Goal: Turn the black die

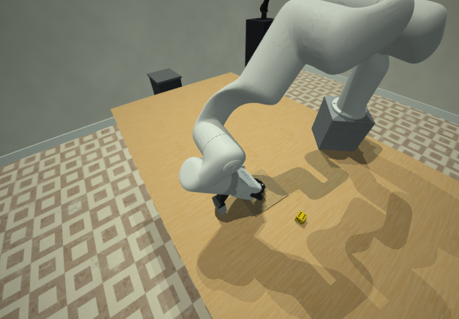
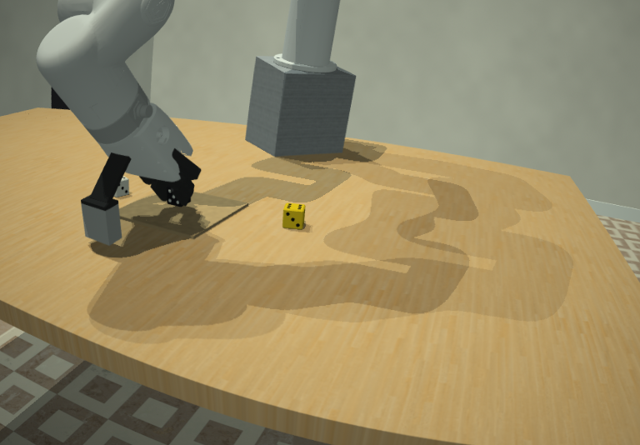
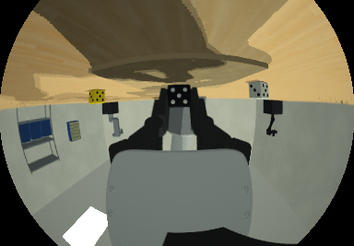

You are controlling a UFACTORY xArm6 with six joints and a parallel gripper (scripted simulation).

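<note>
My gripper (image 2: 175,192) is shut on the black die (image 2: 172,197) and holds it about level, just above or at the thin brown mat (image 2: 186,212). In the wrist view the black die (image 3: 180,95) shows white pips between the fingertips. In the top view the gripper (image 1: 259,191) is over the mat (image 1: 270,193), and the die is mostly hidden by the wrist. I cannot tell whether the die touches the mat.
A yellow die (image 2: 293,215) lies on the table right of the mat, also in the top view (image 1: 300,217). A white die (image 2: 122,187) lies behind the wrist camera block, left of the mat. The arm's grey base block (image 2: 299,104) stands at the back.
</note>
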